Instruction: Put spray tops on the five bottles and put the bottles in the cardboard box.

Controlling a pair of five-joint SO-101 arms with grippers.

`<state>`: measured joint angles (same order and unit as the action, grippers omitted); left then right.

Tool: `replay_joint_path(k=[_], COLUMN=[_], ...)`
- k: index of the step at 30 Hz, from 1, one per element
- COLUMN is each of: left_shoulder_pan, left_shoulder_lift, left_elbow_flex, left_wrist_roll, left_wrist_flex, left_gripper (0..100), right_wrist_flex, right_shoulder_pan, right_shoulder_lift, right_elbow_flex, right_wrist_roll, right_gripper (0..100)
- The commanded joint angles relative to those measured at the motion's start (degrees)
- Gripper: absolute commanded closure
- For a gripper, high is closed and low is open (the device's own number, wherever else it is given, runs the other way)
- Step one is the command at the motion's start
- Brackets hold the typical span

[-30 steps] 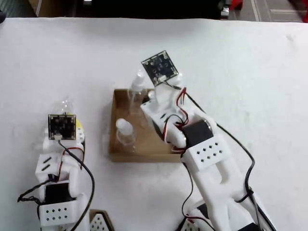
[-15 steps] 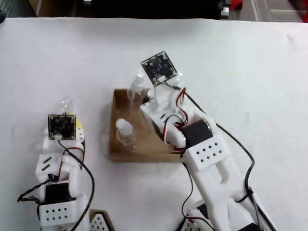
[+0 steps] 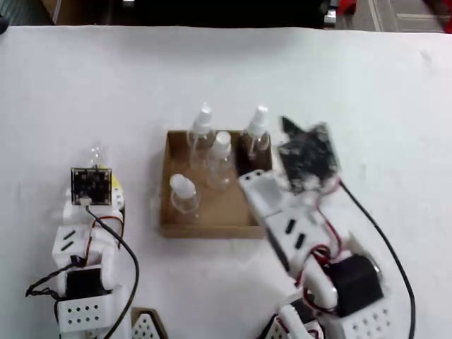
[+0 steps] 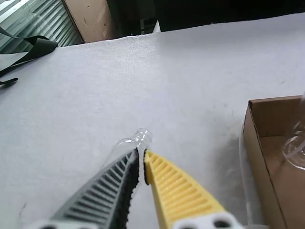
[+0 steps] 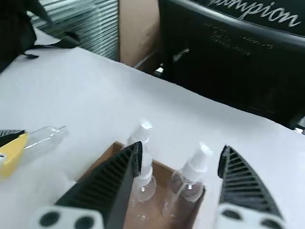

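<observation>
The cardboard box point(image 3: 169, 212) sits mid-table and holds several clear bottles with white spray tops, among them one at the far left corner point(image 3: 201, 131) and one at the far right corner point(image 3: 256, 135). My right gripper point(image 5: 177, 155) hangs open above the box's near right side, nothing between its black fingers. Two capped bottles point(image 5: 193, 169) stand beyond it. My left gripper point(image 4: 142, 155) is shut, empty, just above a clear bottle without a top point(image 4: 136, 140), which lies on the cloth left of the box point(image 3: 95, 154).
A white cloth point(image 3: 367, 92) covers the table, with open room on all sides of the box. My right arm point(image 3: 296, 233) stands at the box's near right corner. A dark chair point(image 5: 228, 62) and a brown panel stand past the far edge.
My right arm has drawn back from over the box toward the near right, uncovering two more capped bottles in the box. The left arm and the bottle below it have not moved.
</observation>
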<state>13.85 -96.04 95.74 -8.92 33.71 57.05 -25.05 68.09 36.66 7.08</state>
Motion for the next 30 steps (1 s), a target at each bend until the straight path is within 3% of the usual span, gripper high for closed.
replay_joint_path(k=[1, 4, 6, 8, 13, 17, 21, 30], left_shoulder_pan=[-0.9, -0.5, 0.2, 2.3, 7.5, 7.5, 7.6, 7.7], left_shoulder_lift=[-1.1, -1.1, -1.1, -1.1, -0.8, -0.7, -0.7, 2.4], left_elbow_flex=[-2.7, -3.3, -3.3, -4.2, -8.6, -10.0, -14.0, -32.4], left_wrist_roll=[-3.6, -2.3, -2.1, -2.0, 1.7, 2.7, 1.5, -9.2], left_wrist_flex=[3.3, 4.0, 4.0, 3.8, 5.3, 6.5, 9.1, 22.8], left_gripper=[95, 94, 94, 94, 92, 82, 81, 85], right_wrist_flex=[-1.0, -1.0, -1.5, -5.3, -13.1, -21.9, -33.2, -34.9], right_shoulder_pan=[8.8, 15.5, 19.7, 24.3, 34.9, 33.8, 30.9, 30.7], right_shoulder_lift=[0.0, -0.9, -1.5, -1.1, -0.9, -1.1, -0.7, -1.0], right_elbow_flex=[2.0, 6.2, 10.3, 14.6, 22.5, 30.9, 39.6, 41.1], right_wrist_roll=[0.3, -1.9, -8.8, -14.1, -19.2, -19.3, -19.3, -19.3], right_gripper=[76.5, 76.5, 76.5, 76.5, 76.5, 76.5, 76.5, 76.5])
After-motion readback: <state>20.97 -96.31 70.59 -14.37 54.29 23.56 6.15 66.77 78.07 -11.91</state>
